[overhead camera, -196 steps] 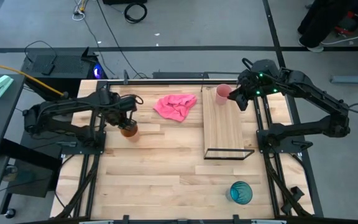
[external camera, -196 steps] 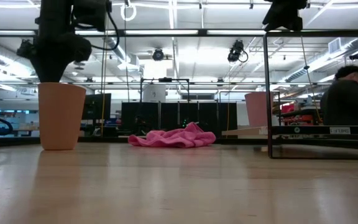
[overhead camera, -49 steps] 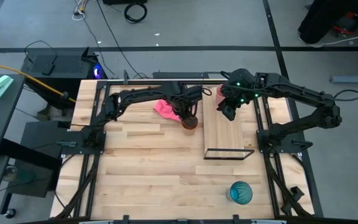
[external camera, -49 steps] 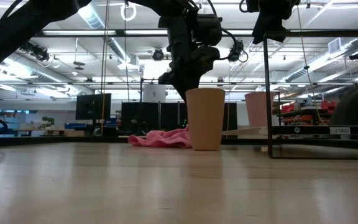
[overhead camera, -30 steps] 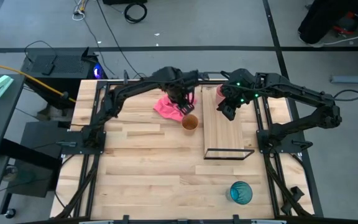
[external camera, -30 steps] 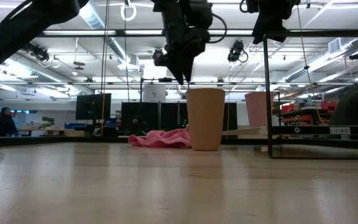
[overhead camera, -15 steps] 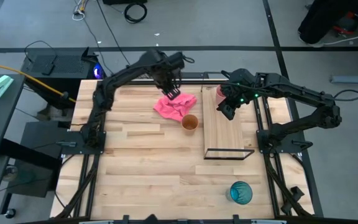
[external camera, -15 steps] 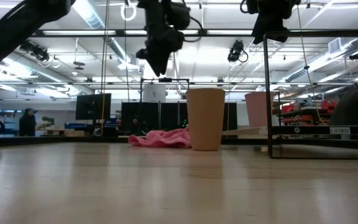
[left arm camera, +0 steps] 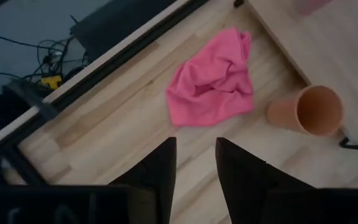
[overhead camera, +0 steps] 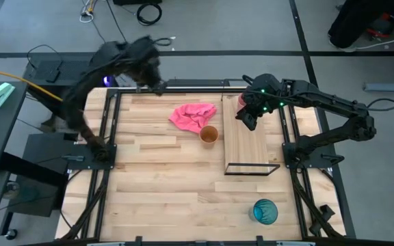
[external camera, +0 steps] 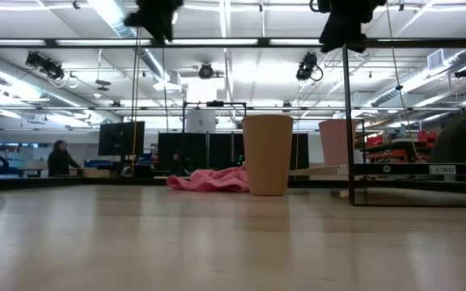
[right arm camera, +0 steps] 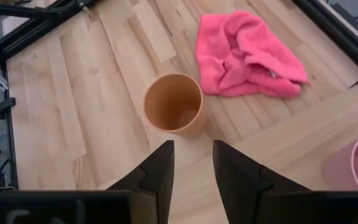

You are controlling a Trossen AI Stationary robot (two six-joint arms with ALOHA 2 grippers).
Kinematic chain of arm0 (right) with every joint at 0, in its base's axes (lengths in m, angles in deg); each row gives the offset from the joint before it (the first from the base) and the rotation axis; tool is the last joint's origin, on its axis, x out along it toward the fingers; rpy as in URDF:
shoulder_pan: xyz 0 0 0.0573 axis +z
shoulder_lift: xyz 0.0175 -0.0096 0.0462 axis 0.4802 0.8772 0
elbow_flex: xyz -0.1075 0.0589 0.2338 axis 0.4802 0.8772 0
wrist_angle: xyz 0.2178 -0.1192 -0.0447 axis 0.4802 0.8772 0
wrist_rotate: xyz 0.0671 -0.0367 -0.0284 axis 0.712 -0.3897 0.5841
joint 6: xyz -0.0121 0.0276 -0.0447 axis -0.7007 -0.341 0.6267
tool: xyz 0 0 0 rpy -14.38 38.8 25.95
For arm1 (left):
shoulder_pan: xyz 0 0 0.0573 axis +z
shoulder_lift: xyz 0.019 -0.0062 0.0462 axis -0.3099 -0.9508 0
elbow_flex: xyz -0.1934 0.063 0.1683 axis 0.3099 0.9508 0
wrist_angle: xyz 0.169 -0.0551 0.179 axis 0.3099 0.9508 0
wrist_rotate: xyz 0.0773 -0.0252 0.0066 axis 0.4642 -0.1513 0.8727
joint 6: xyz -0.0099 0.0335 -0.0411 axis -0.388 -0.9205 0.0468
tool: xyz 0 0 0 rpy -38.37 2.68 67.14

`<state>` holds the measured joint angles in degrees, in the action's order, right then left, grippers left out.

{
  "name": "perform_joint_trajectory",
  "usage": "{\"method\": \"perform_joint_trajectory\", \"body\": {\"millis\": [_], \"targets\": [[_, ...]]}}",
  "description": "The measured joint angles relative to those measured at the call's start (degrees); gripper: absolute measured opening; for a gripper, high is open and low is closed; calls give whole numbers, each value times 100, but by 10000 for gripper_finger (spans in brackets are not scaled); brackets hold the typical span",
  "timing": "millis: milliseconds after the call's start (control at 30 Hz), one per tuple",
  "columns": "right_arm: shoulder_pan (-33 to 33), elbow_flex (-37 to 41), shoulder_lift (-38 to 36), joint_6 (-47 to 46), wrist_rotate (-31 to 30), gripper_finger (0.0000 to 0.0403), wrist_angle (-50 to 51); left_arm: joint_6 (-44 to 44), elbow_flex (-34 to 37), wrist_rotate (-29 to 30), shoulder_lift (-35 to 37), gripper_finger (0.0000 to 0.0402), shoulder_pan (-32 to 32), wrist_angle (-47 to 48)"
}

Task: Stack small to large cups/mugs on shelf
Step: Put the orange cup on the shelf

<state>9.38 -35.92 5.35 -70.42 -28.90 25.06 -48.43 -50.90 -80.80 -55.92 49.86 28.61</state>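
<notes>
The left jaws (overhead camera: 157,83), parted and empty, have pulled far back from the orange-brown plastic cup (overhead camera: 209,135), left upright on the surface. It now stands just ahead of the right jaws (right arm camera: 191,163), open, empty above the pale wooden shelf (overhead camera: 246,143): likely a handover.

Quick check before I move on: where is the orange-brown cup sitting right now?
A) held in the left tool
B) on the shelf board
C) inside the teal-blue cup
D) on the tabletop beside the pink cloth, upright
D: in the high view the orange-brown cup stands upright on the tabletop beside the pink cloth, off the shelf, with no tool on it.
</notes>
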Motion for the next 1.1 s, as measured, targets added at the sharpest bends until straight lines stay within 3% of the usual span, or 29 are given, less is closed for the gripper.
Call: {"method": "perform_joint_trajectory", "body": {"millis": [233, 400, 633, 867, 1100], "targets": [[-4, 0, 274, 113, 0, 118, -137, 1049, 2451, 436, 1998, 110, -857, -1271], [-48, 0, 661, 166, 11, 118, -281, 1811, 4026, 531, 2912, 111, -1157, -2222], [-82, -2, 1223, 115, 118, 118, -760, 2333, 5541, 534, 3141, 110, -1221, -2357], [-85, -2, 1849, 18, 131, 118, -985, 2623, 6895, 399, 3141, 110, -1223, -3546], [55, -2, 2252, -46, 165, 118, -987, 2916, 7733, -26, 3141, 105, -1223, -4388]]}}
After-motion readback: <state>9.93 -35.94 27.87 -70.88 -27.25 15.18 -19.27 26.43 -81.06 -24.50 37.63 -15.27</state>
